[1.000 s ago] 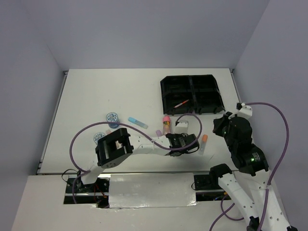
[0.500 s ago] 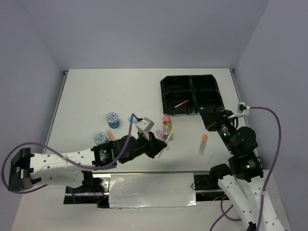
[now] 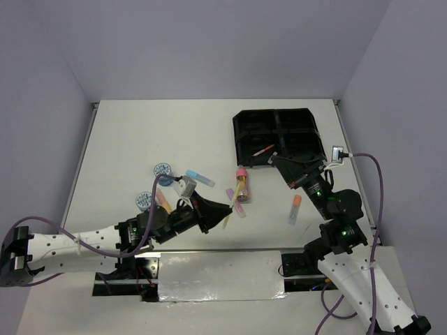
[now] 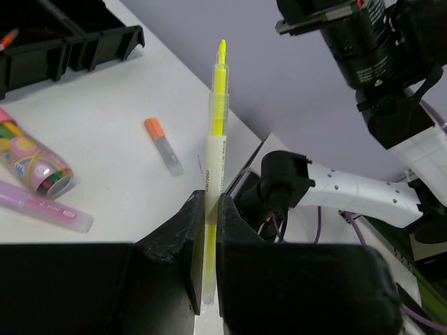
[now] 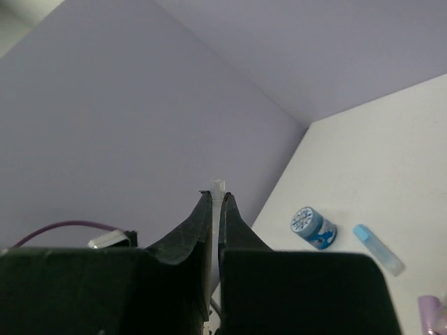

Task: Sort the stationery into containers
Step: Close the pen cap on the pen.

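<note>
While the yellow pen [image 4: 217, 132] is pinched low on its barrel between the shut jaws of the left gripper [image 4: 207, 202], its tip points out past the fingers toward the right arm, and the top view places it over the near middle of the table [image 3: 140, 132]. Just beyond it lie the purple marker [image 3: 235, 202] and the pink-capped tube of coloured pencils, close together, with an orange marker [image 3: 295, 208] well off to the right by itself. Further left are the blue marker [image 3: 200, 177], two blue-white tape rolls [image 3: 163, 169] [image 3: 144, 200], and a second orange marker [image 3: 162, 200] just beside the nearer roll. The black tray [image 3: 237, 139] sits at the far right of the table, and a thin orange pen [image 3: 264, 149] lies in its near-left compartment; I cannot make out anything in the other three compartments. The right gripper [image 3: 274, 159] hangs over the tray's near edge with its jaws pressed together. A small pale stub shows at the fingertips in the wrist view, too small to identify, and I cannot tell that it holds any stationery.
</note>
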